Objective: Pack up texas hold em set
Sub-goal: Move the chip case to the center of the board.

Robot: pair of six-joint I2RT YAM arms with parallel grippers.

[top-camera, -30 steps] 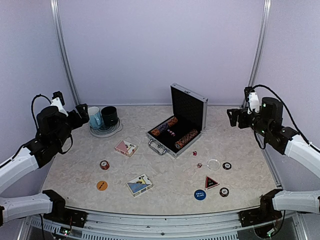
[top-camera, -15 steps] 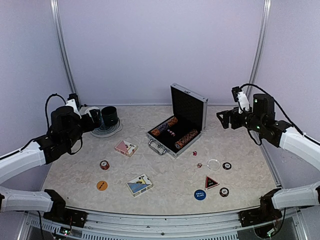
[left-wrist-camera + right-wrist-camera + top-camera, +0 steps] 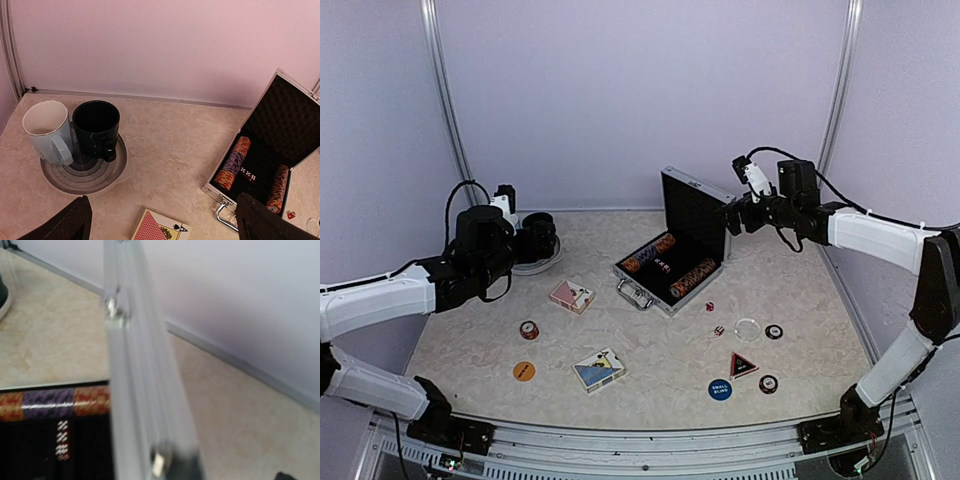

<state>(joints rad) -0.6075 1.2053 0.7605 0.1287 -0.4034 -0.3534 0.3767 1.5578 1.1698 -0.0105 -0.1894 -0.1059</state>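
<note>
The silver case (image 3: 650, 283) lies open mid-table with its lid (image 3: 698, 213) upright and two striped chip rows (image 3: 650, 252) inside. A red-backed deck (image 3: 571, 296), a blue deck (image 3: 599, 369), round buttons (image 3: 720, 390), a triangle marker (image 3: 742, 365) and red dice (image 3: 710, 307) lie loose on the table. My left gripper (image 3: 165, 222) is open, held high over the red-backed deck (image 3: 160, 227), empty. My right gripper (image 3: 735, 218) is open beside the lid's right edge (image 3: 135, 370), which fills its blurred wrist view.
A light-blue mug (image 3: 45, 130) and a dark-green mug (image 3: 96, 127) stand on a grey plate (image 3: 85, 177) at the back left, just beyond my left gripper. The case handle (image 3: 633, 293) faces the front. White walls close the back and sides.
Both arms have swung inward. The left one came right toward the centre, as far as the mugs, and the right one moved left up to the case lid. Both grippers stayed open.
</note>
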